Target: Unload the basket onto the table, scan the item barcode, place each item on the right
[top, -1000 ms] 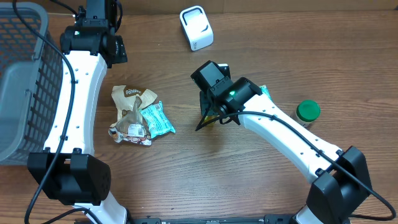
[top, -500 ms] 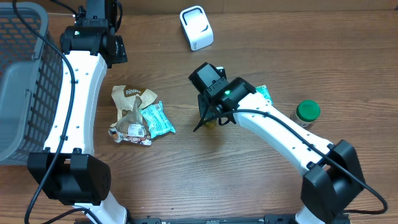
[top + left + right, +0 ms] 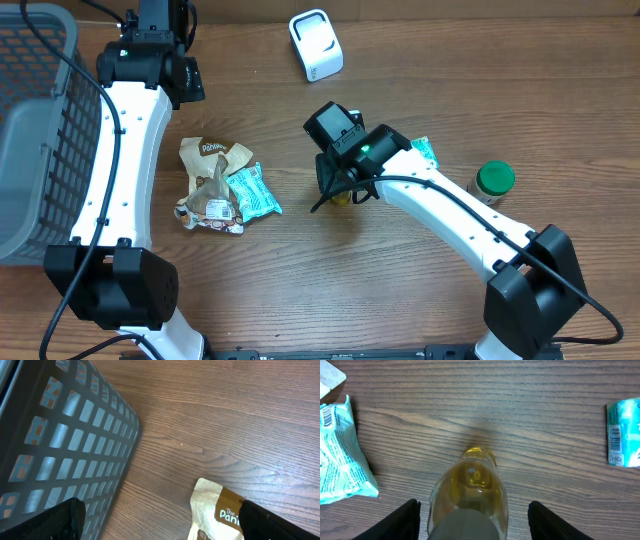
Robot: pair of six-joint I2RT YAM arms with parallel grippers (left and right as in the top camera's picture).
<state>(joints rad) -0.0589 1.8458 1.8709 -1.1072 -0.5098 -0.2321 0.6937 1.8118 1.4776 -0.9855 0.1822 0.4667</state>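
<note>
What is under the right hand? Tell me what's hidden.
A yellow bottle on the table, between the spread fingers of the right hand. The arm hides nearly all of it from overhead; its label cannot be seen.

Soft, even light comes from overhead, and the wooden table (image 3: 300,300) shows only faint, short shadows. The overhead view is crisp. Close to the right wrist lens the yellow bottle (image 3: 470,485) blurs.
</note>
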